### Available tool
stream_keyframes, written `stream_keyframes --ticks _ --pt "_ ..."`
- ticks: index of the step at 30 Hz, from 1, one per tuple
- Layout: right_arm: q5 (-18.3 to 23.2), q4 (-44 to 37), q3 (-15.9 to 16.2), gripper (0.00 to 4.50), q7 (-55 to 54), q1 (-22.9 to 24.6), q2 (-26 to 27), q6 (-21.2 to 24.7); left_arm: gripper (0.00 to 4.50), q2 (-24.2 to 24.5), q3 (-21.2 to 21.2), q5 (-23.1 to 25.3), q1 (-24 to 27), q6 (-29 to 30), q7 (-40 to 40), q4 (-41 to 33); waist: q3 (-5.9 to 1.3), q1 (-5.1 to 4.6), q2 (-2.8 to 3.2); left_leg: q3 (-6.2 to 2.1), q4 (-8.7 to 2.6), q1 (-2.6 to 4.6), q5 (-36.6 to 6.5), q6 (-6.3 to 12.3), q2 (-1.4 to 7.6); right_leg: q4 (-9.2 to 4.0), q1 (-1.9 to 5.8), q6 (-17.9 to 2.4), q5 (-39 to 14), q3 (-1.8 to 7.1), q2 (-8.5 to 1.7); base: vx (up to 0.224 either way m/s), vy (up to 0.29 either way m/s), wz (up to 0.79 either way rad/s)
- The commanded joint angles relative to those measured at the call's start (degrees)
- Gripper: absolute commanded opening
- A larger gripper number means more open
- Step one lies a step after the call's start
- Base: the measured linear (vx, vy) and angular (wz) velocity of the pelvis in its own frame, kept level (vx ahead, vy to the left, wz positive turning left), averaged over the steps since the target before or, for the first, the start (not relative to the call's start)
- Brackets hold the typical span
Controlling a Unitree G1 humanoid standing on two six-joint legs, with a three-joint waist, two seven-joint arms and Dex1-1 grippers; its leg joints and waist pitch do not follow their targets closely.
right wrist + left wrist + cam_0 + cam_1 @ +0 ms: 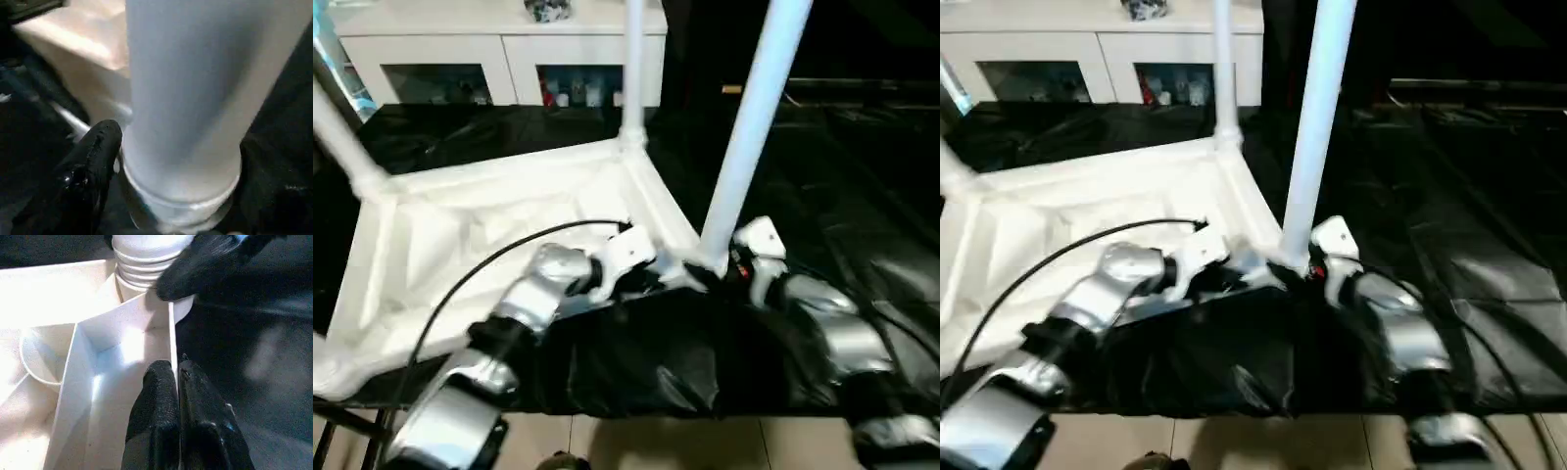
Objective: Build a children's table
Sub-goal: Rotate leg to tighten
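Looking down over our forearms: we see the white tabletop (489, 235) lying underside up on the black-covered surface (862, 196), its ribs facing us.
Tabletop position: it lies toward our left on the surface, with its near left corner close to the front edge.
Near right leg: a long white tubular leg (754, 127) rises from the near right corner socket (146, 274), leaning a little to the right at its top; in the left wrist view its ribbed end sits in the socket.
Far right leg: a second leg (632, 69) stands upright in the far right corner.
Far left leg: a third leg (337, 132) slants up and out of the far left corner.
Left hand: our left hand (177, 382) has its two black fingers pressed together over the thin white side wall of the tabletop, just beside the near right socket; we hold that wall pinched.
Right hand: our right hand (729, 269) sits at the base of the near right leg, one black finger (90, 166) beside the leg's foot; its fingers stand fairly wide around the tube, and we cannot tell whether they press on it.
Background: a white glass-door cabinet (499, 59) stands behind the surface.
Cable: a black cable (480, 269) arcs over our left forearm.
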Motion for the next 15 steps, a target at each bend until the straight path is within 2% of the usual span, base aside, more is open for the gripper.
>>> stream_keyframes --ticks 1,5,6,10,11,15 --pt "2.2 -4.2 4.4 3.49 7.2 0.6 0.3 0.4 0.0 -1.0 -1.2 -2.4 -0.3 -2.5 -2.8 -2.7 -3.43 0.23 -0.95 -2.21 -3.95 1.56 -9.4 5.6 4.54 -4.16 2.08 -13.5 -6.5 2.86 -5.1 0.0 0.0 0.0" --pt "4.0 -7.7 7.0 3.49 15.7 2.0 -3.3 2.7 0.0 1.7 -1.4 -3.9 0.2 -2.9 -8.6 -3.8 -3.42 1.02 -0.73 -2.21 -4.06 1.73 -10.4 4.91 4.76 -4.09 1.86 -13.2 -7.7 2.95 -5.09 0.0 0.0 0.0" --pt "4.2 -8.1 7.6 3.49 17.1 2.1 -3.9 3.2 0.0 2.2 -1.5 -3.9 0.2 -3.2 -9.7 -3.8 -3.4 0.95 -0.82 -2.22 -4.13 1.69 -10.5 4.74 4.76 -4.1 1.85 -13.2 -7.9 2.94 -5.1 0.0 0.0 0.0" --pt "4.2 -9.8 10.0 3.18 21.3 2.4 -5.5 4.8 0.0 3.9 -1.8 -3.8 -0.1 -3.9 -12.4 -3.6 -3.38 1.26 -0.76 -2.26 -4.26 1.77 -11.0 3.72 4.79 -4.11 1.77 -13.2 -8.4 2.98 -5.15 0.0 0.0 0.0" --pt "3.7 -10.0 10.5 2.92 21.9 2.5 -5.8 4.6 0.0 4.1 -1.8 -3.6 -0.3 -4.2 -12.7 -3.3 -3.43 1.27 -0.74 -2.29 -4.26 1.8 -11.0 3.53 4.81 -4.05 1.77 -13.3 -8.1 2.97 -5.2 0.0 0.0 0.0" --pt "3.7 -10.8 11.1 2.78 22.7 2.7 -6.0 5.7 0.0 4.7 -1.7 -3.6 -0.6 -4.6 -13.6 -2.8 -3.43 1.28 -0.74 -2.28 -4.24 1.77 -11.0 3.26 4.73 -4.04 1.81 -13.4 -7.8 3.0 -5.27 0.0 0.0 0.0"
